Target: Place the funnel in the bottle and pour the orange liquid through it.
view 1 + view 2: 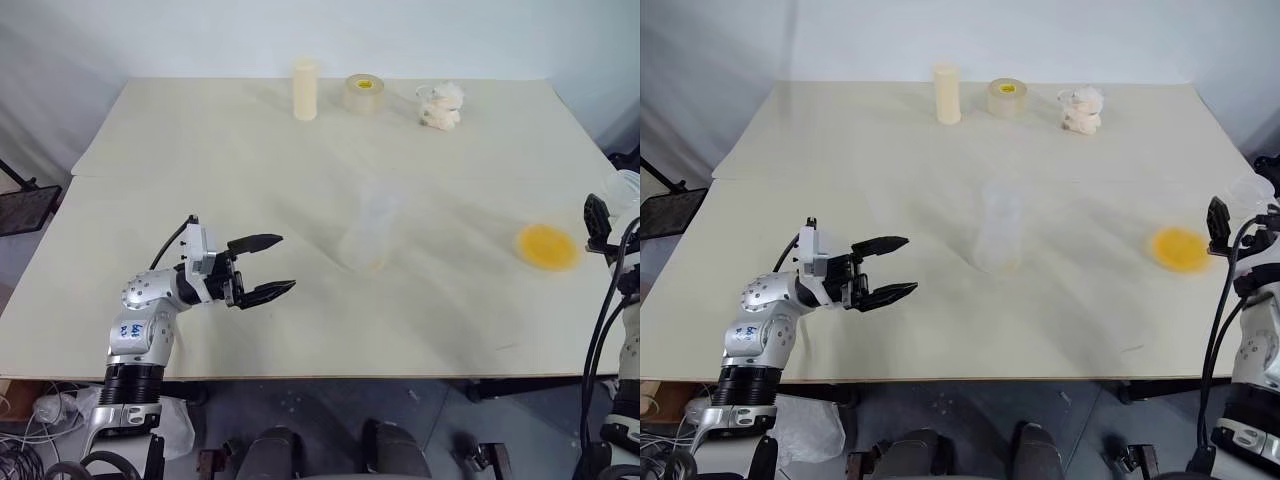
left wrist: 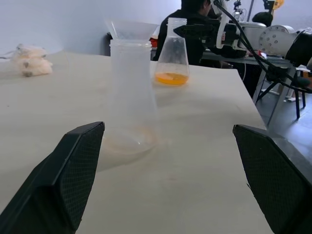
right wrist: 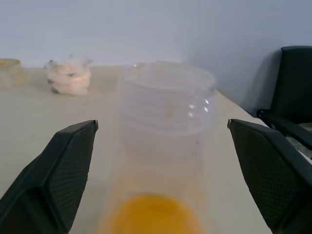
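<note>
Funnel already seated in bottle at mid-counter. Right gripper – jaws spread – flanks the flask of orange liquid (ungripped); left gripper spread, idle. Next: close, lift, pour.

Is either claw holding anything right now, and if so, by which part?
Nothing is held. The left claw is open over bare table, short of the bottle. The right claw is open around the flask of orange liquid, not gripping.

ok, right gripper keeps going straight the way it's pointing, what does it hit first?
Probably the clear flask holding the orange liquid: it stands right between the open right gripper and looks close, though depth is hard to judge.
</note>
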Tool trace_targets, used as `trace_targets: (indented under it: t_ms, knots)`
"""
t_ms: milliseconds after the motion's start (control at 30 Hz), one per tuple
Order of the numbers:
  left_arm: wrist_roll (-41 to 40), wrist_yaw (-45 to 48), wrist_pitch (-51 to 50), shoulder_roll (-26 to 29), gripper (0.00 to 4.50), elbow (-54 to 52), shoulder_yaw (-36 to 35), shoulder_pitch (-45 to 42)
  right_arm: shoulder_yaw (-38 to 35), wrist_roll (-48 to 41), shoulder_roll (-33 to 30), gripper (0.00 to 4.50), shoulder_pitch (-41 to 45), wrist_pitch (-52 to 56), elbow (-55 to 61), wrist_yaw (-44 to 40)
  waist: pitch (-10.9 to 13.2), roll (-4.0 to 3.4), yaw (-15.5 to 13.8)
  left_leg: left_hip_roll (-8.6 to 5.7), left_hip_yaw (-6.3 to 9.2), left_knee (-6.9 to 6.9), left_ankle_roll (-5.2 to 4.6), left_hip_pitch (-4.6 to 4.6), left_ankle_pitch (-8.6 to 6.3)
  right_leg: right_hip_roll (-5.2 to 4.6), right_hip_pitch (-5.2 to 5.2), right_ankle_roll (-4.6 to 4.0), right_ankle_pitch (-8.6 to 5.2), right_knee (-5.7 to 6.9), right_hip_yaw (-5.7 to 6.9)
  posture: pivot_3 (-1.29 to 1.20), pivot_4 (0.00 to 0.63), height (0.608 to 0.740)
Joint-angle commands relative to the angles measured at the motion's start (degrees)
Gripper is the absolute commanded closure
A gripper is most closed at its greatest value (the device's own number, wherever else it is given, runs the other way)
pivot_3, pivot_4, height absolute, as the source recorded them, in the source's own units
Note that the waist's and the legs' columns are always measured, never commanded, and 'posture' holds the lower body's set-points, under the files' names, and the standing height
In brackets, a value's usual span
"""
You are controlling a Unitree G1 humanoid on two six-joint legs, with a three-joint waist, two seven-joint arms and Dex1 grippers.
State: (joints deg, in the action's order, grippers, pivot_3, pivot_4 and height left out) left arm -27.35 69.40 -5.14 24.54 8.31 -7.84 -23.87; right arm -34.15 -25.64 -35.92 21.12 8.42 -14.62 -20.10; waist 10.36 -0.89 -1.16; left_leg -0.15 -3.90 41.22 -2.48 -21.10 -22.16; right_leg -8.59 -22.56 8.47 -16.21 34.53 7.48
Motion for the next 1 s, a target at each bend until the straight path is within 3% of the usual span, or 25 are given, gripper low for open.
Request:
trace_targets:
  t_ms: [33,267,367,500,533,733,1000]
  knots:
    - [-1.5,-0.6,0.0,-0.1,0.02,-2.4,0.3,0.3,-0.2,1.0,-1.7,0.0,2.4,-3.1,-2.3,-0.4,0.0,0.0,0.0,-0.01,0.0,0.0,0.0,0.0,0.0,0.0,0.0,0.0,0.0,0.0,0.01,0.0,0.15,0.74]
    - [-1.5,-0.9,0.0,-0.1,0.02,-2.0,0.9,-0.5,1.4,4.0,-2.3,0.0,8.7,-6.6,-11.8,0.7,0.0,-0.01,0.4,0.0,-0.01,-0.02,0.0,0.0,0.0,0.01,0.0,0.0,0.0,-0.02,0.02,0.0,0.15,0.74]
    - [-1.6,-0.8,0.1,0.2,0.0,-1.6,1.1,-0.8,1.6,4.4,-2.1,0.61,9.9,-7.7,-13.6,1.1,0.0,-0.02,0.4,0.02,0.0,-0.03,0.0,-0.01,0.0,0.0,0.0,0.0,0.0,-0.02,0.03,0.0,0.15,0.74]
    - [-1.5,-0.5,0.3,0.5,0.0,-0.8,1.0,-1.2,1.5,3.7,-1.4,1.98,9.5,-7.7,-12.3,1.3,0.0,-0.02,0.4,0.04,0.02,-0.03,0.0,-0.02,0.0,0.0,0.0,0.0,0.0,-0.02,0.03,0.0,0.15,0.74]
    - [-1.5,-0.4,0.3,0.6,0.0,-0.6,1.0,-1.3,1.5,3.5,-1.2,2.05,9.0,-7.7,-11.5,1.2,0.0,-0.02,0.4,0.04,0.03,-0.03,0.0,-0.02,0.0,0.0,0.0,0.0,0.0,-0.02,0.04,0.0,0.15,0.74]
    - [-1.1,0.3,1.4,0.6,0.0,1.7,1.1,-2.7,2.0,3.1,0.1,2.05,6.1,-7.1,-5.1,1.5,0.0,-0.05,0.5,0.06,0.03,-0.04,0.0,-0.03,0.0,0.0,-0.01,0.0,0.0,-0.03,0.05,0.0,0.15,0.74]
    - [-0.8,3.2,5.8,-0.3,0.0,11.0,0.9,-9.7,14.1,11.2,-1.7,2.05,4.2,2.9,20.5,4.4,0.1,-0.24,1.3,0.04,0.0,-0.04,0.02,-0.06,0.01,0.03,-0.07,0.0,0.0,-0.03,0.05,0.0,0.15,0.74]
